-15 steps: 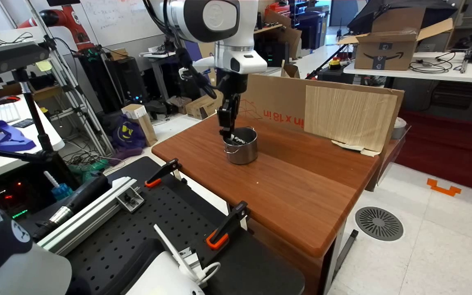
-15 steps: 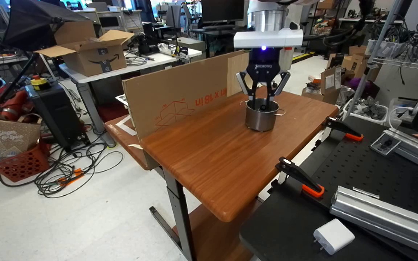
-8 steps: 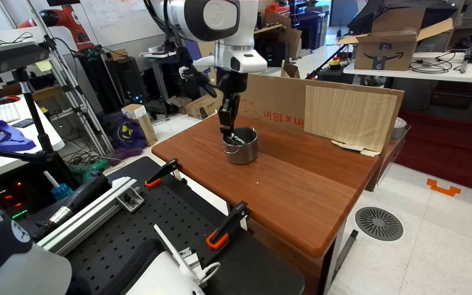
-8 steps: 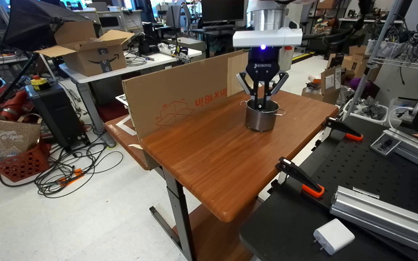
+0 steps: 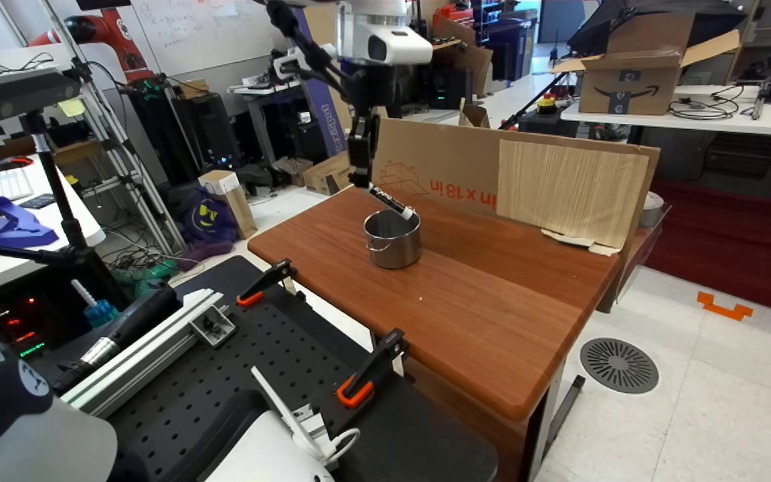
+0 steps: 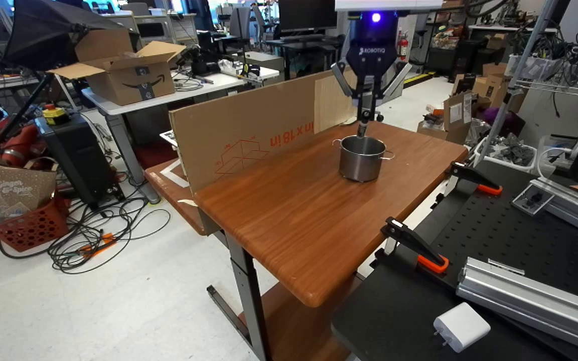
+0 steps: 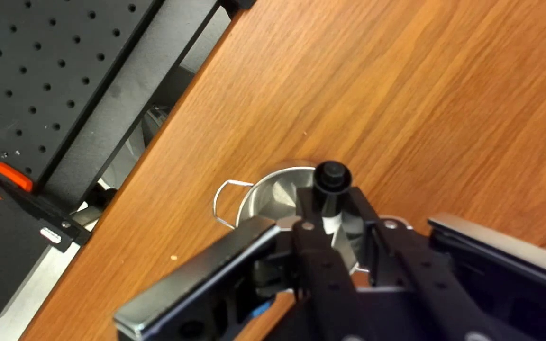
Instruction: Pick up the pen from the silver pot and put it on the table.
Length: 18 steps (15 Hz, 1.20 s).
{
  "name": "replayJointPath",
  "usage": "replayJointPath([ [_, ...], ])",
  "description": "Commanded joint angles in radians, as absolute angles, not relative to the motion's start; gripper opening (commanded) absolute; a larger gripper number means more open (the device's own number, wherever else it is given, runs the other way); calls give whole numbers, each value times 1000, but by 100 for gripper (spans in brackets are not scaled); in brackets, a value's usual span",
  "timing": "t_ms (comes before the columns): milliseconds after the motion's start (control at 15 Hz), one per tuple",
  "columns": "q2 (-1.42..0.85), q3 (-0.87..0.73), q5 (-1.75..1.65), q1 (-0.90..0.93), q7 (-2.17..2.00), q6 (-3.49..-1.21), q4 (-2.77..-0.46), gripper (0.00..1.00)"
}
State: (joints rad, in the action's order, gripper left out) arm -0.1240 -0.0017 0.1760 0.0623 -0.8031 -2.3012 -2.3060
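Note:
The pen [image 5: 391,201] is a black and white marker, held tilted above the silver pot [image 5: 395,249]. My gripper [image 5: 361,181] is shut on the pen near one end, and the white end points down over the pot's rim. In an exterior view the pen [image 6: 362,130] shows between the fingertips of my gripper [image 6: 366,116], just above the pot [image 6: 360,166]. In the wrist view the pen's black end [image 7: 332,176] sticks out between the fingers, with the pot [image 7: 273,194] below, partly hidden by the fingers. The pot stands upright on the table [image 5: 486,321].
A cardboard sheet [image 5: 452,161] stands upright along one long edge of the table. A black perforated bench [image 5: 278,375] with orange-tipped clamps [image 5: 372,371] borders the opposite edge. The wooden tabletop [image 6: 289,220] extends to the side of the pot.
The gripper was down inside the pot with the fingers apart, then closed on the pen. It has risen, and the pen is now above the pot. The pot has not moved.

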Motion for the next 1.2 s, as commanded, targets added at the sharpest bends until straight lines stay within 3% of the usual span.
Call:
replayJointPath([
  [0, 5, -12, 173, 33, -731, -2262, -2358, 5],
  [467, 2, -61, 178, -52, -586, -2245, -2281, 5],
  [1133, -355, -98, 275, -113, -389, -2263, -2015, 5],
])
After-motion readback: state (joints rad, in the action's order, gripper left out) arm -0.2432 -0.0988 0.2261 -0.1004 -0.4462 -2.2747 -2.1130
